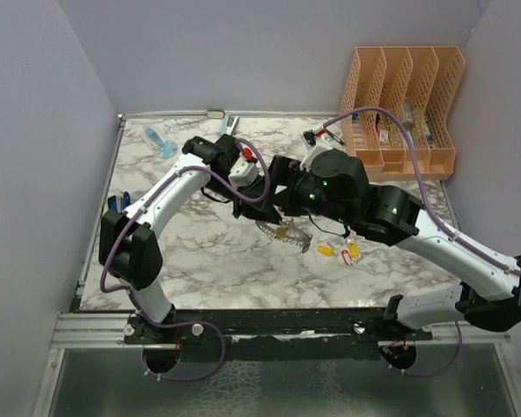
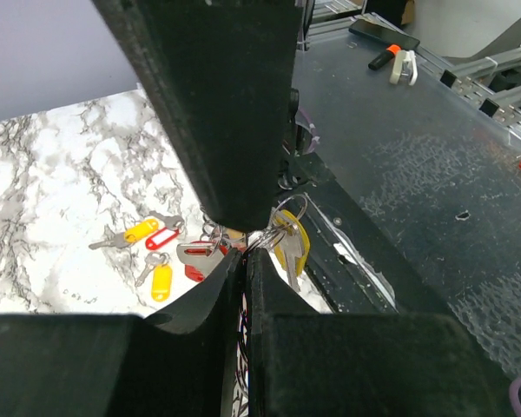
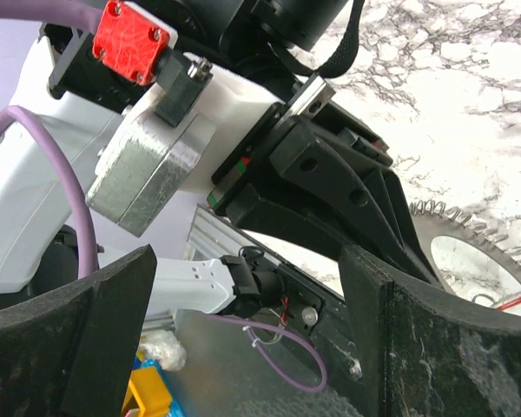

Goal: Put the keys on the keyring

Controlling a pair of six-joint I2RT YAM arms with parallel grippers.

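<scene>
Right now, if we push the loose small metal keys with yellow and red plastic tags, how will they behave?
The loose keys lie flat and look light, so they should probably slide, not roll. Each tag joins its key by a small ring, so a lifted one likely flops. They lie close together; one may drag others.

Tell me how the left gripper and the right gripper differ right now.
The left gripper is shut, its fingers pinching the keyring with keys dangling beside them; the right gripper is open, fingers wide apart. The left gripper carries a load; the right gripper holds nothing. Both have black fingers and sit close together above the marble table.
</scene>
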